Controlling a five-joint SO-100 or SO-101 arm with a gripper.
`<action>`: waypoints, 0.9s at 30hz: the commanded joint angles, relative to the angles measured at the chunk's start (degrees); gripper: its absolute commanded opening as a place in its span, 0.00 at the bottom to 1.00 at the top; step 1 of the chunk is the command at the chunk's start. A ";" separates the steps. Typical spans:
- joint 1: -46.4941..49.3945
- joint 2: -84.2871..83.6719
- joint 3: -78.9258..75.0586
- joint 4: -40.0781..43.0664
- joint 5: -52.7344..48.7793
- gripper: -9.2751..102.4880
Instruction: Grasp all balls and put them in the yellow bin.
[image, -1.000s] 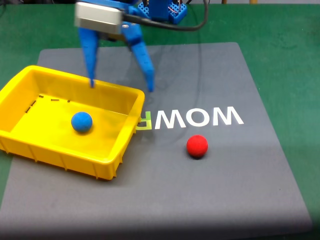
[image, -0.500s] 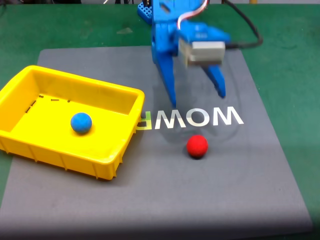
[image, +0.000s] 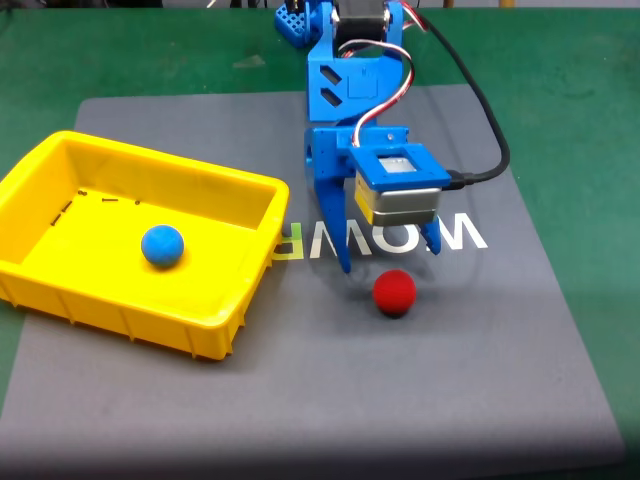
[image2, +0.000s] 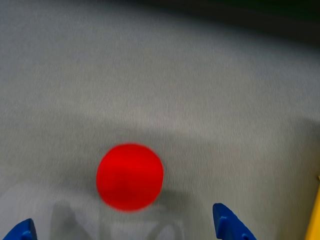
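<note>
**One ball in, one to go**

The yellow bin (image: 45, 232) already holds the blue ball (image: 162, 245). The red ball (image: 394, 292) sits on the grey mat (image: 420, 400), just ahead of the gripper (image: 388, 258), fingers (image2: 227, 224) spread. Their upper parts are cut off in the blurred wrist view.

A robotics lab or hobby bench, by the look of it: a green table surface (image: 580, 90) carries a grey rubbery mat printed with white letters (image: 400, 380), and a blue 3D-printed arm (image: 345, 90) trails exposed servo wires.
</note>
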 joint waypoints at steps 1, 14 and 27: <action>-0.35 -0.35 -4.39 -3.43 -0.35 0.43; -1.58 -6.42 -8.00 -5.89 0.18 0.41; -1.05 -10.99 -11.60 -6.42 -0.35 0.41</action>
